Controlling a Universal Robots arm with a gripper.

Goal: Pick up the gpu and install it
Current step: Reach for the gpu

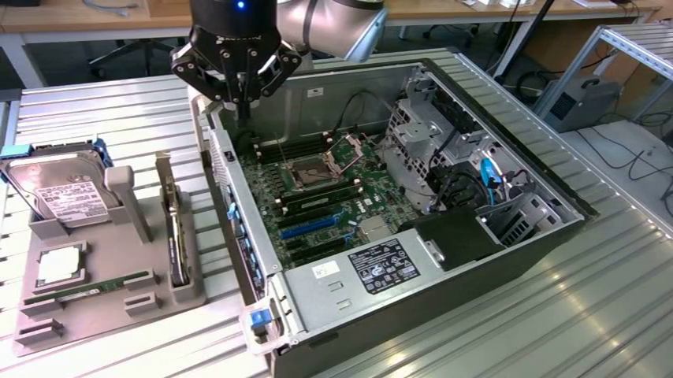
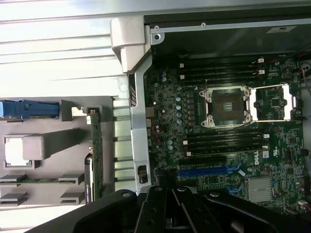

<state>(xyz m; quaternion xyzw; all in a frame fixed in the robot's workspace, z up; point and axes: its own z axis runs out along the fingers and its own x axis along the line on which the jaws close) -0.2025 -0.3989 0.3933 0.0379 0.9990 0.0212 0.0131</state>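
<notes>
Exterior view: the gripper [image 1: 242, 116] is hovering at upper centre over the open computer case [image 1: 347, 83], jaws shut and empty. The gpu [image 1: 173, 236] is standing edge-on in the gray holder [image 1: 105, 307] at left; picking it well probably means pinching squarely across its thin edge.

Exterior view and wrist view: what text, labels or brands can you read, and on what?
"DELL": white print on the motherboard, lying sideways in the wrist view.
Hard drive label: print too small to read.
Power supply label: too small to read.
Case sticker: unreadable.
</notes>
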